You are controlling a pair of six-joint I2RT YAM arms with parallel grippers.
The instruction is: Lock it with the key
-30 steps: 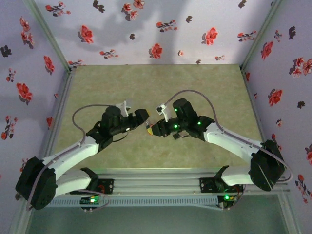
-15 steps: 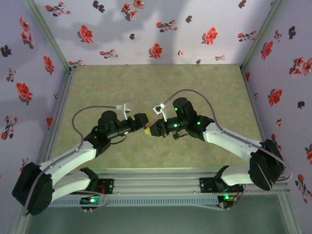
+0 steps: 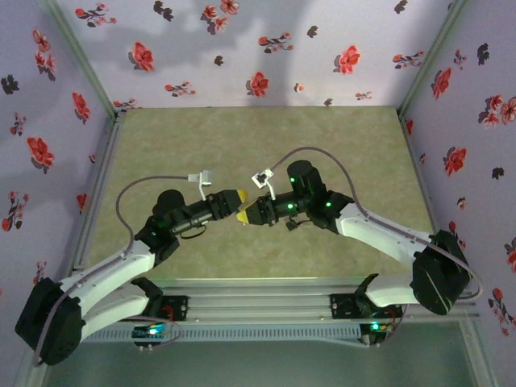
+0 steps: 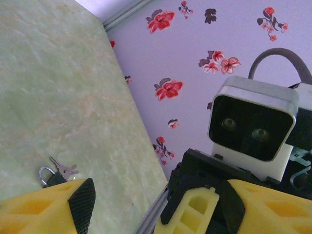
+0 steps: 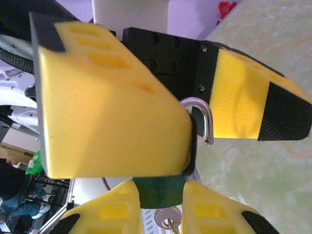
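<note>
1. Setting: floral-papered walls (image 3: 258,48) box in a pale green marbled table (image 3: 258,137). Your two arms meet nose to nose over its middle.
2. Right gripper (image 5: 158,195): your fingers stand close together, pinching a dark green band. I read that band as the body of the lock (image 5: 210,123). The fingers hide the rest of the body, so treat this as a judgement.
3. The lock's silver shackle rises out of that pinch, and one leg ends free, so the lock looks open. Gripping low on the body leaves the shackle exposed, presumably so the other arm can reach it.
4. A key (image 5: 166,220) head on a ring shows just under the green band, on the camera side. Whether it sits in the keyhole cannot be told.
5. Left gripper (image 4: 155,204): your fingers are wide apart, with nothing clamped. In the right wrist view they straddle the shackle, which lies against the inner edge of one finger.
6. In the left wrist view, a small shackle and keys peek past the upper edge of one finger. The right arm's wrist camera (image 4: 253,124) faces you at close range.
7. Judgement: you are presenting the shackle to be pressed home. Likely risk: the lock twists in so narrow a pinch once you push.
</note>
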